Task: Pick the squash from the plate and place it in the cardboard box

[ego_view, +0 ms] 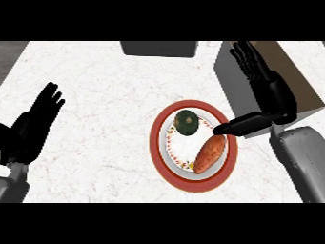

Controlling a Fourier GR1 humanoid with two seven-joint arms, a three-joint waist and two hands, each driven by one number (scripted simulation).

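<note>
Counter (108,95): white, faintly marbled top filling most of the view, with darker grey floor showing at the far left and right edges.
Plate (157,143): round, broad red rim and a pale patterned middle, standing on the counter a little right of centre.
Squash (187,122): small, round and dark green, lying on the upper part of the plate, apart from both hands.
Sweet potato (210,153): long and orange, lying slantwise on the lower right part of the plate, just below the squash.
Cardboard box (231,81): at the upper right, just beside the plate; a grey side wall faces the plate and the brown inside shows beyond the hand.
Right hand (270,90): black, over the box, fingers straight and pointing away from the robot, holding nothing.
Thumb (242,125): stretched out to the left, its tip above the plate's right rim, close to the upper end of the sweet potato; whether it touches is unclear.
Left hand (35,126): open, fingers straight, resting at the left of the view, well apart from the plate.
Dark block (157,48): grey, at the far edge of the counter, cut off by the top of the view.
</note>
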